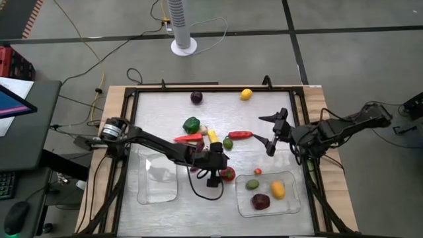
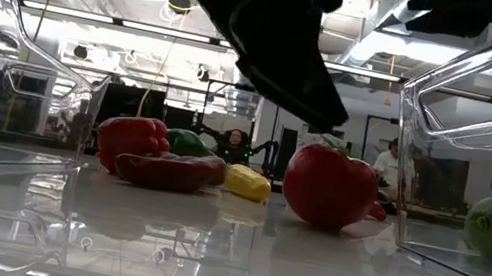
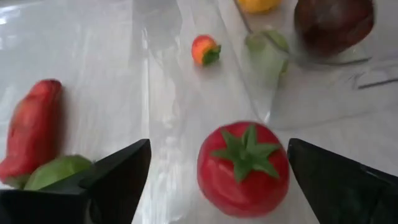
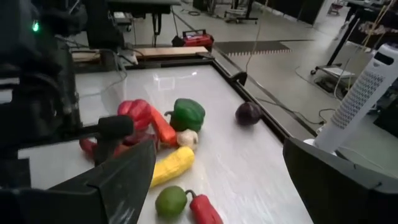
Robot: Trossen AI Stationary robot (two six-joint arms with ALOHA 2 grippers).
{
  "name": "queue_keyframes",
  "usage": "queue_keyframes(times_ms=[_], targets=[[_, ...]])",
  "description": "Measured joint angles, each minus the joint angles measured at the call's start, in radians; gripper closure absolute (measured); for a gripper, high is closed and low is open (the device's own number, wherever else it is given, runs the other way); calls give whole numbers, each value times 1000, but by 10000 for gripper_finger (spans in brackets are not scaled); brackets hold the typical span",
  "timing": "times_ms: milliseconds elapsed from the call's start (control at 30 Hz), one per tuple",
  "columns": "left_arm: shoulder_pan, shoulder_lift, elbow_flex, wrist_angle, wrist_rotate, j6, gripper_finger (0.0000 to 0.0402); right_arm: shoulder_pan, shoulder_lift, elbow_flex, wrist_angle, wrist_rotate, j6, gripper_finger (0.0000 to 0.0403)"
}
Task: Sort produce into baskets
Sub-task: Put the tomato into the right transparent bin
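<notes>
High view: the left gripper [image 1: 221, 173] sits low over the middle of the table, right by the red tomato [image 1: 228, 174]. In the left wrist view its 2 fingers [image 3: 118, 171] are spread wide, with the tomato [image 3: 244, 168] between them, not touching either, so it holds nothing. The tomato stands up on the table with its green leafy top up. It is just beside the left edge of the right basket [image 1: 291, 208]. That clear tray holds a green lime [image 1: 252, 184], a yellow lemon [image 1: 278, 190] and a dark red fruit [image 1: 260, 201]. A tiny orange fruit [image 1: 258, 172] lies just past its far edge. The left basket [image 1: 142, 197] has no produce in it. A long red chili [image 1: 240, 134] lies flat, pointing sideways across the table, with a lime [image 1: 228, 142] touching its left end. Near them lie a green pepper [image 1: 192, 123], a long yellow piece [image 1: 213, 136] and a red pepper [image 1: 188, 138]. A dark purple ball [image 1: 196, 97] and a lemon [image 1: 246, 94] sit well apart near the far edge, with bare table around them. The right gripper [image 1: 271, 132] hangs over the right side of the table, fingers wide apart, holding nothing.
</notes>
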State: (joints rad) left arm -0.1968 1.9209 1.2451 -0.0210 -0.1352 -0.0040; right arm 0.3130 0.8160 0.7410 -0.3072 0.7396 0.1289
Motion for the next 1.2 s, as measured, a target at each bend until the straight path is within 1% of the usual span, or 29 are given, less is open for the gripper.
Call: queue_keyframes(times_ms=[100,233,300,467,633,700,900,967,1067,1133,1200], targets=[[7,37,27,3,51,3,29,-2,-10,0,-13,-2,-7,23],[22,82,50,-3,184,-21,28,0,-20,0,-24,-4,-8,24],[27,109,60,-1,205,-29,28,0,-21,0,-25,-4,-8,24],[28,156,70,8,179,-28,28,0,-25,0,-28,-4,-6,24],[28,159,70,8,147,-19,37,0,-24,0,-29,-4,1,24],[28,156,70,8,141,-15,52,0,-24,0,-30,-4,1,24],[30,153,70,-1,120,0,120,0,-24,0,-32,-4,2,24],[36,145,71,-22,105,2,129,0,-24,0,-34,-4,2,24],[49,96,71,-93,39,23,129,0,-24,0,-35,-4,5,24],[53,47,71,-121,-45,37,122,0,-25,0,-36,-4,5,24],[54,-6,71,-111,-119,51,113,0,-25,0,-35,-4,4,24]])
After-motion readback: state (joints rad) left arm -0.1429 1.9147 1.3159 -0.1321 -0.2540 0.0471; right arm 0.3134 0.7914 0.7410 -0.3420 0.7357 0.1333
